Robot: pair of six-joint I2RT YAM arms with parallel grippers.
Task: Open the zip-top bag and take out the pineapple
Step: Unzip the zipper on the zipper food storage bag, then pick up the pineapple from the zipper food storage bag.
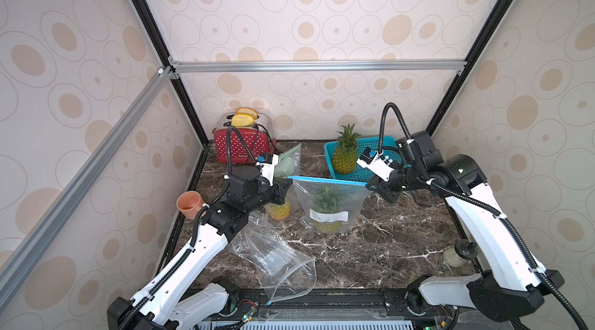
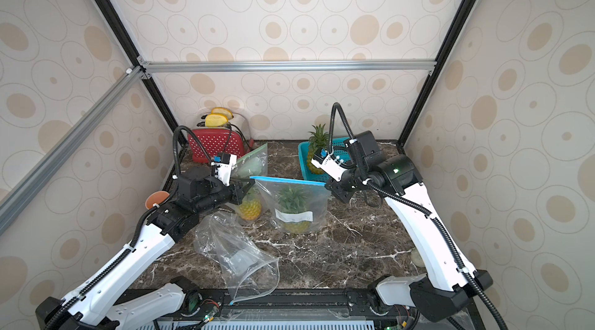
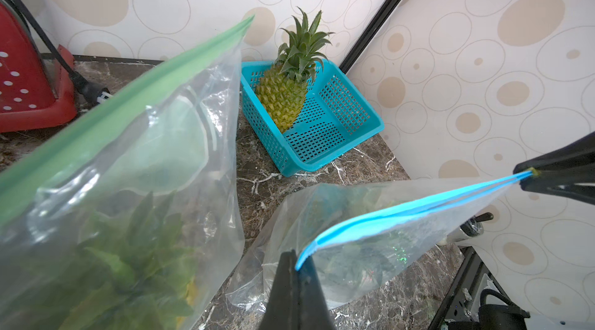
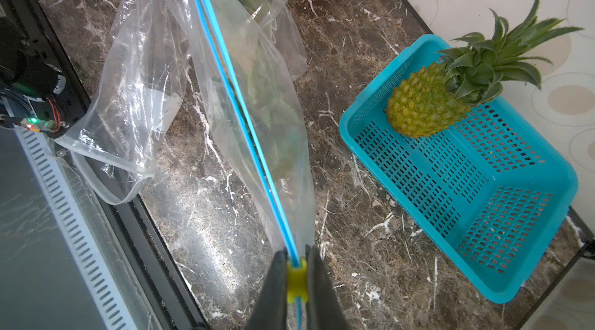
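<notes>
**Both pincers on the blue-zip bag**

Your cell has spotted walls [image 1: 322, 6] on a metal frame [image 1: 315, 65], with a dark marbled surface [image 1: 370, 247] below. At the back stand a red toaster [image 1: 240, 148] and a teal basket [image 1: 370, 146] with a spare fruit [image 1: 344, 157] in it. Mid-surface the bag [image 1: 331, 202] stands upright, its zip strip stretched between the arms, and the pineapple [image 1: 325, 198] is inside, crown up. A green bag [image 1: 289, 164] stands beside the left arm. A loose bag [image 1: 273, 254] lies crumpled near the front edge. Your left pincer [image 3: 294, 257] is clamped on one end of the zip strip. Your right pincer [image 4: 296, 252] is closed on the yellow slider [image 4: 296, 280] at the opposite end.
</notes>
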